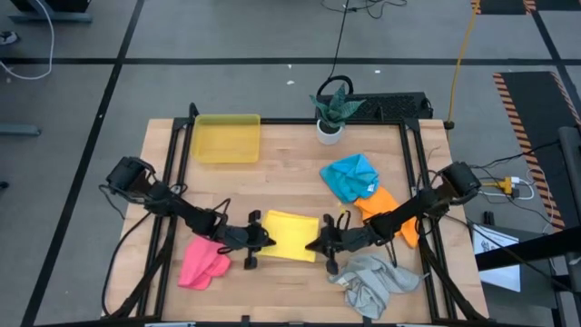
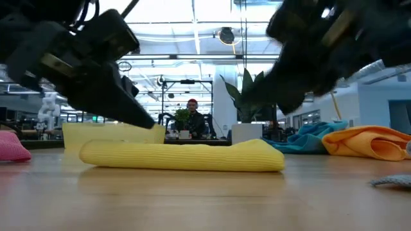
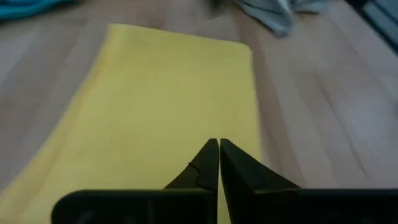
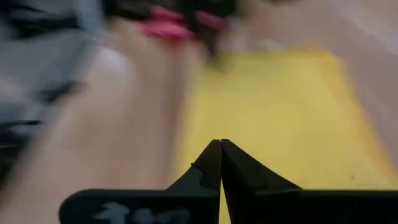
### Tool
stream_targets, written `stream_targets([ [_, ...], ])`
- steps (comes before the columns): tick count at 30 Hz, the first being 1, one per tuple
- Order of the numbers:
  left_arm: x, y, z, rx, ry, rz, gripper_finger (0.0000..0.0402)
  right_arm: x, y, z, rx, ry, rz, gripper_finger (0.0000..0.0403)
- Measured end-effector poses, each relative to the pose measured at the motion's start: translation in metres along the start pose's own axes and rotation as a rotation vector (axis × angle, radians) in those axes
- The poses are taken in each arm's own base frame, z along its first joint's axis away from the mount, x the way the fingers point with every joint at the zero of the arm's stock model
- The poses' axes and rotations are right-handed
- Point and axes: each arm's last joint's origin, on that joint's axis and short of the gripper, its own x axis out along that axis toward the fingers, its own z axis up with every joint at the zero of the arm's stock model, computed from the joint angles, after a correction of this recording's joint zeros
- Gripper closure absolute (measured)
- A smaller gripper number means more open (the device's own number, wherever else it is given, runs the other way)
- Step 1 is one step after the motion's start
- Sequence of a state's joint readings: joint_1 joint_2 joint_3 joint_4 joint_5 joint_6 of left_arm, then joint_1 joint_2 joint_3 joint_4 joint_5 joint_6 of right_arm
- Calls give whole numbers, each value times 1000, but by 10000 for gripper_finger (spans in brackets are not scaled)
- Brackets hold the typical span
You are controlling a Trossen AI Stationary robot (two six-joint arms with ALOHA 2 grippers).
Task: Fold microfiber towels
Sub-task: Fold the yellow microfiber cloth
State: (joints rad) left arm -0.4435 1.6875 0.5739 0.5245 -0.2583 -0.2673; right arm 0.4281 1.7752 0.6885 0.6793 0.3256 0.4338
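Observation:
A yellow microfiber towel (image 1: 290, 234) lies folded and flat on the wooden table, near its front middle; the low view shows the towel (image 2: 183, 156) as a thick band. My left gripper (image 1: 266, 239) is shut and hovers just over the towel's left end (image 2: 96, 153). My right gripper (image 1: 313, 245) is also shut and hangs over the right end (image 2: 266, 151). In the wrist views, each pair of shut fingertips, left (image 3: 218, 142) and right (image 4: 220, 142), points out over the yellow cloth. Neither gripper holds anything.
A pink towel (image 1: 201, 265) lies crumpled at the near left and a grey one (image 1: 372, 282) at the near right. Blue (image 1: 352, 177) and orange (image 1: 386, 211) towels lie at the right. A yellow plastic tray (image 1: 226, 138) and a potted plant (image 1: 332, 113) stand at the far edge.

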Motion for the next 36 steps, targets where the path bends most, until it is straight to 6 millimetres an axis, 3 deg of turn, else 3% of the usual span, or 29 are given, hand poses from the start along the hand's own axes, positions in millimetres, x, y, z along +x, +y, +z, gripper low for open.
stream_targets([
  [8, -2, -2, -21, 33, 175, 60, 384, 3, -21, -25, 66, 170, -227, 403],
  [15, -5, 2, -23, 80, 190, 146, 397, -8, -3, -28, 87, 183, -197, 403],
  [23, -19, 5, 3, 83, 50, 201, 384, -11, 16, -7, 28, -8, -52, 403],
  [29, -9, 25, 17, 51, -36, 173, 398, -2, -6, -6, 38, 19, -140, 403],
  [36, 15, 61, 1, -4, 21, 276, 395, 9, -17, -20, 54, 84, -170, 403],
])
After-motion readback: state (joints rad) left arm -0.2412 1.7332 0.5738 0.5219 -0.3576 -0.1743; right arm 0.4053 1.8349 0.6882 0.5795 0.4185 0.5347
